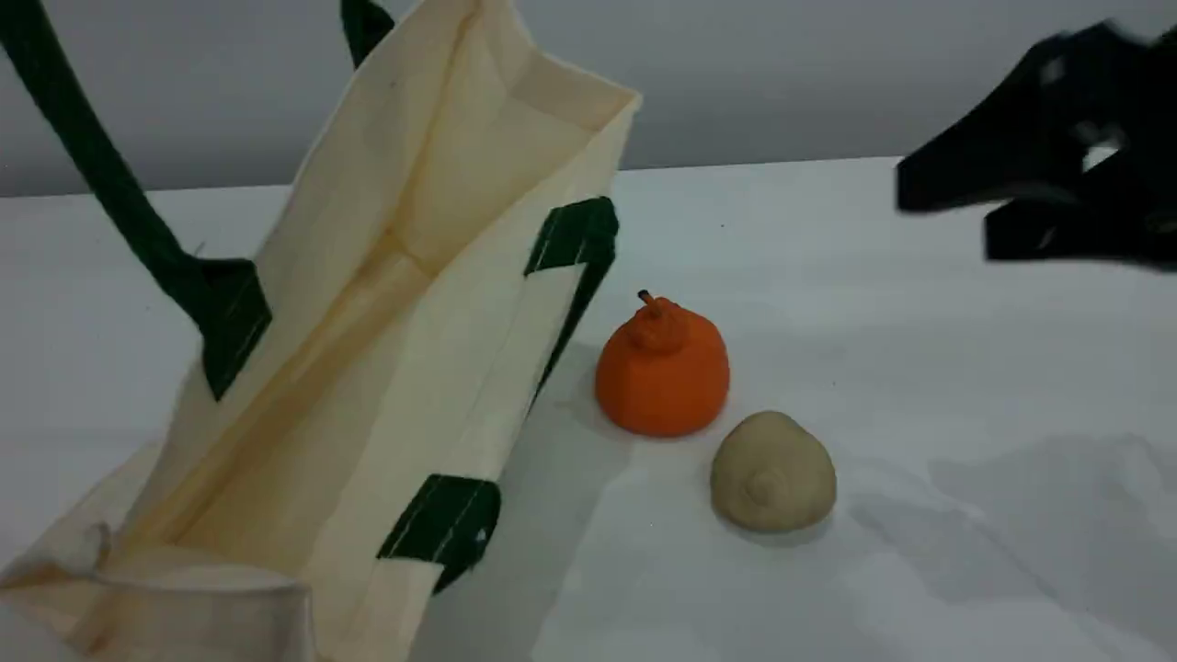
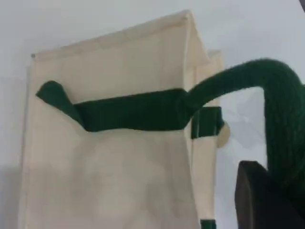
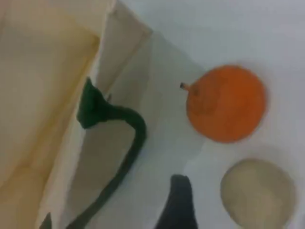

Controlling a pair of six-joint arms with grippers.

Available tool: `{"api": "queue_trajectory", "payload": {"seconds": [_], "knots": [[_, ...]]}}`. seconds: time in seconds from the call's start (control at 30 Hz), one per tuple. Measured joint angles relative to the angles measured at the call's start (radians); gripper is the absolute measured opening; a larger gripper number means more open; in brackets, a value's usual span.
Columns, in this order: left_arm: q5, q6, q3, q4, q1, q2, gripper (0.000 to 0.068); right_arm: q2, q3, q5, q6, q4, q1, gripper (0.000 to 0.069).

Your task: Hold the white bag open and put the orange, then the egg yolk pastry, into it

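The white bag [image 1: 395, 303] lies tilted on the left of the table with its mouth gaping toward the camera. One green handle [image 1: 101, 175] is pulled taut up and out past the top left edge. In the left wrist view my left gripper [image 2: 271, 200] is shut on that green handle [image 2: 281, 119], above the bag's outer side [image 2: 109, 167]. The orange [image 1: 662, 372] stands just right of the bag's rim, and the egg yolk pastry [image 1: 772, 471] lies in front of it to the right. My right gripper [image 1: 952, 216] hovers open at the far right, above and apart from both foods [image 3: 226, 102] [image 3: 257, 198].
The bag's second green handle [image 3: 124, 157] hangs slack down the bag's side toward the orange. A grey wall runs along the table's far edge.
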Motion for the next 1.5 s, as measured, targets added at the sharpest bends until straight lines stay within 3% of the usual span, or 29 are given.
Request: {"api": "queue_trajectory", "payload": {"seconds": [0.27,0.83,1.1,1.33,1.5], "knots": [[0.018,0.0,0.0,0.011,0.0,0.001,0.0071,0.185,-0.105,-0.003,0.0,0.001,0.075,0.0561],[0.018,0.0,0.0,0.011,0.0,0.001,0.0071,0.401,-0.317,-0.008,0.001,0.0,0.081,0.0529],[0.017,0.001,0.0,0.01,0.0,0.001,0.0071,0.449,-0.391,-0.062,0.001,-0.001,0.177,0.0529],[0.017,0.001,0.0,0.009,0.0,0.001,0.0071,0.506,-0.452,-0.202,0.0,0.002,0.217,0.0529],[0.017,0.001,0.0,0.009,0.0,0.001,0.0071,0.552,-0.484,-0.157,0.002,0.001,0.217,0.0529]]}}
